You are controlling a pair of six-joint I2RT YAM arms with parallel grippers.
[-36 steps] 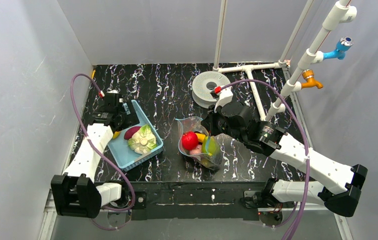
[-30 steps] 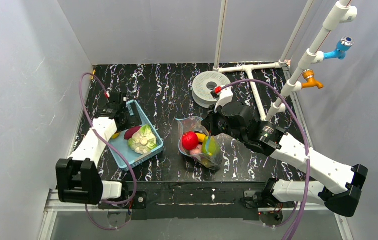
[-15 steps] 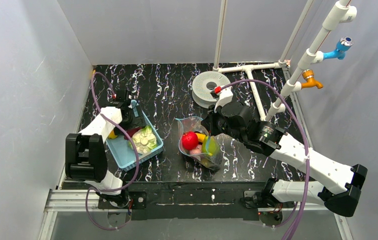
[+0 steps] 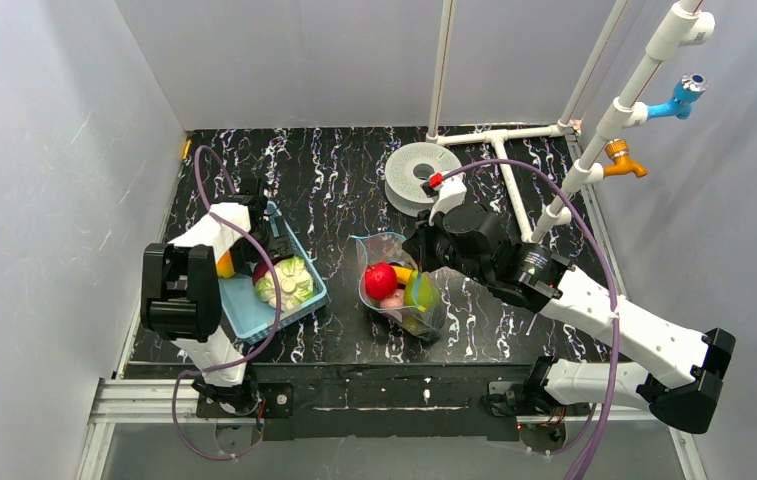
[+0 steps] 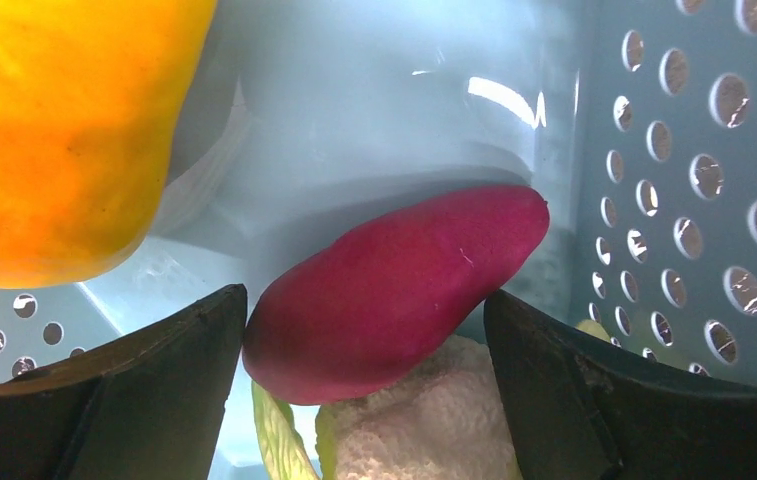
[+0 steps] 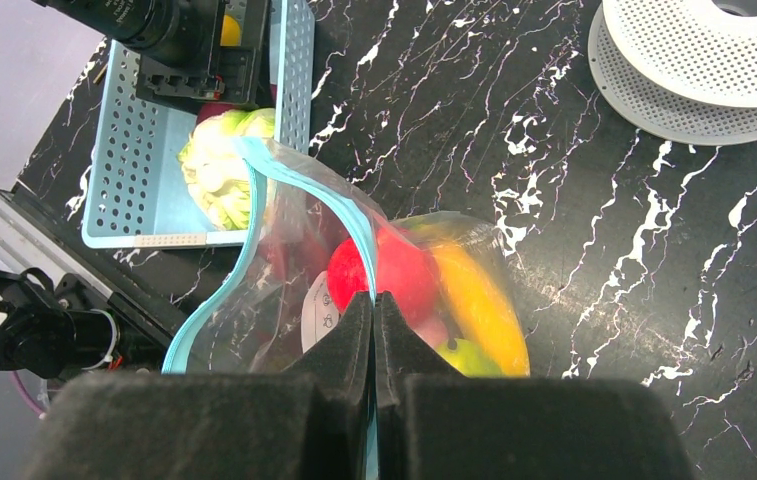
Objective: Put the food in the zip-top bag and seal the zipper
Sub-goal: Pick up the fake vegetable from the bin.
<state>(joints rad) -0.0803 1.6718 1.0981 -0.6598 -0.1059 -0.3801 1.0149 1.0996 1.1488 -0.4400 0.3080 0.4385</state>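
Observation:
My left gripper (image 5: 364, 298) is down inside the blue basket (image 5: 694, 200), open, with its jaws on either side of the purple eggplant (image 5: 394, 290). The left finger touches the eggplant's blunt end. An orange-yellow fruit (image 5: 54, 130) lies to the upper left, and the pale-green cabbage (image 5: 424, 430) lies under the eggplant. My right gripper (image 6: 374, 300) is shut on the light-blue zipper (image 6: 299, 175) of the clear zip-top bag (image 4: 399, 285) and holds its mouth open. Inside the bag are a red round fruit (image 6: 404, 275), a banana (image 6: 479, 300) and a green piece (image 6: 464, 355).
The basket (image 4: 244, 315) sits at the table's left, close to the side wall. A white perforated disc (image 4: 422, 175) lies at the back centre. White PVC pipes (image 4: 514, 190) with a blue and an orange tap run along the back right.
My left arm has swung in over the basket, and its gripper has dropped from the basket's far corner down around the eggplant. The right gripper and the bag have not moved.

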